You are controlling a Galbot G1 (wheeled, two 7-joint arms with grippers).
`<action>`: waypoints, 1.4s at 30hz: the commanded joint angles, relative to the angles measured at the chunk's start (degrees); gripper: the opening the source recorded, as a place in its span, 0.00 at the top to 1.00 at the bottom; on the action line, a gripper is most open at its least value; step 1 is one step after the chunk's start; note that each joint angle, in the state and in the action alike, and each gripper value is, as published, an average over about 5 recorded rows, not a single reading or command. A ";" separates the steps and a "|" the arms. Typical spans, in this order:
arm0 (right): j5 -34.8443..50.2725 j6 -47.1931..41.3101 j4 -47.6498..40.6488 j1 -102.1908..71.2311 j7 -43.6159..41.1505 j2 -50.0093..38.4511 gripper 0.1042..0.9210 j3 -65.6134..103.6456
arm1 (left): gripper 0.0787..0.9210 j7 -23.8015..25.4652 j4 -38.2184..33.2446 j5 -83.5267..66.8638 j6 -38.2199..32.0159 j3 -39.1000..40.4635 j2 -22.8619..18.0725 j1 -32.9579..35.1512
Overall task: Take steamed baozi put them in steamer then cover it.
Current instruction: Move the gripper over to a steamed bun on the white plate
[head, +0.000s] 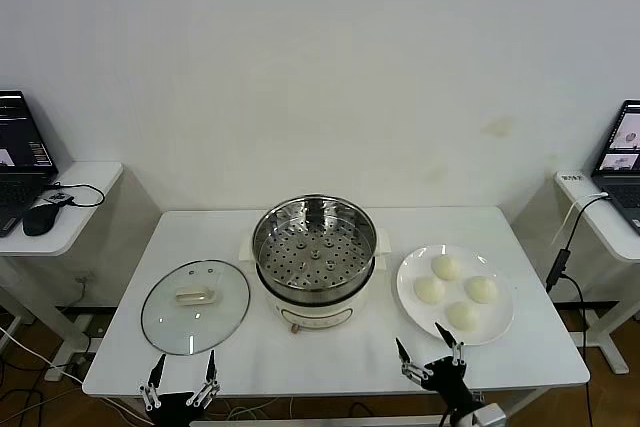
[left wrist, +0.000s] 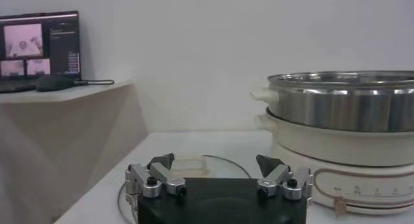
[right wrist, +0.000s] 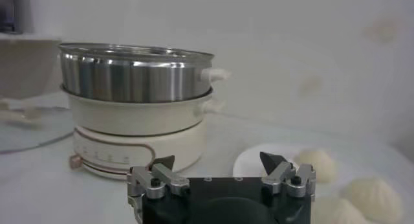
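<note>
The steamer (head: 314,243), a shiny steel pot with a perforated tray on a cream base, stands mid-table with nothing in it; it also shows in the left wrist view (left wrist: 343,109) and the right wrist view (right wrist: 132,79). Several cream-white baozi (head: 447,267) lie on a white plate (head: 410,287) to its right, some in the right wrist view (right wrist: 317,162). The glass lid (head: 195,305) lies flat to its left. My left gripper (head: 181,377) is open and empty at the front edge below the lid. My right gripper (head: 430,357) is open and empty just in front of the plate.
Side desks with laptops stand at the far left (head: 20,162) and the far right (head: 620,162), with a mouse (head: 40,219) and cables on the left one. The steamer's control knob (head: 293,325) faces the front edge.
</note>
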 commanded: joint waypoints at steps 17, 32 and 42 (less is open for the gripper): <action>-22.68 -3.39 -13.51 31.87 -17.56 -29.87 0.12 -3.66 | 0.12 0.79 0.09 5.00 2.14 -1.40 -0.34 -0.66; -13.75 -3.39 -34.09 77.42 -48.19 -38.75 0.12 -48.20 | 0.12 0.60 0.07 5.41 2.17 -2.21 -0.11 -0.46; -11.98 -3.39 -44.23 89.69 -54.37 -33.86 0.12 -66.02 | 0.12 0.58 0.64 4.98 2.03 -3.21 0.14 -0.88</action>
